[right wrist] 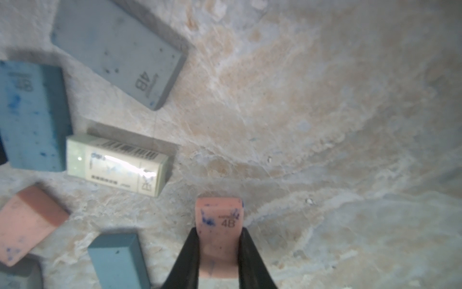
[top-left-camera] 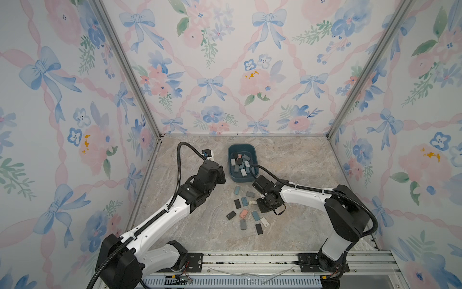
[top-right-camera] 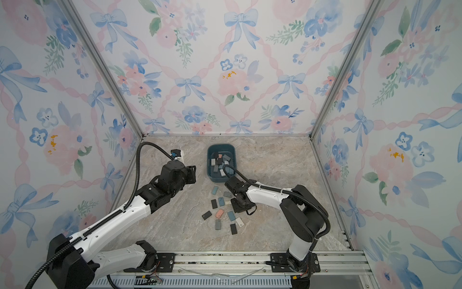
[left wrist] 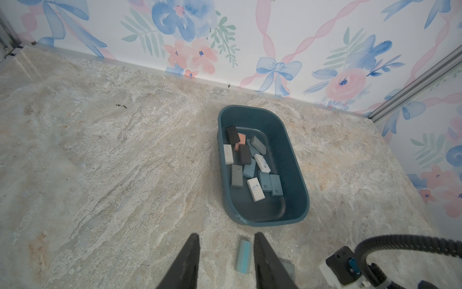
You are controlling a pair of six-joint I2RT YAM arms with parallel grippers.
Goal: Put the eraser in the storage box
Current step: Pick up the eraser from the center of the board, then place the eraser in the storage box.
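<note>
The storage box [top-left-camera: 240,149] is a dark teal tub at the back middle of the marble table, seen in both top views [top-right-camera: 221,149] with several erasers lying inside it. In the right wrist view my right gripper [right wrist: 220,231] is shut on a pink eraser [right wrist: 218,212] marked 4B, low over the table just in front of the box. My left gripper [top-left-camera: 221,175] hovers open to the left of the box. In the left wrist view the storage box [left wrist: 265,209] lies ahead, and a light blue eraser [left wrist: 243,256] lies on the table below the open fingers [left wrist: 193,250].
Several loose erasers lie scattered in front of the box: a wrapped white one [right wrist: 117,165], a grey one [right wrist: 120,50], a blue one [right wrist: 30,115] and another pink one [top-left-camera: 243,213]. The right arm's black cable [top-left-camera: 260,169] arcs over the box's near end.
</note>
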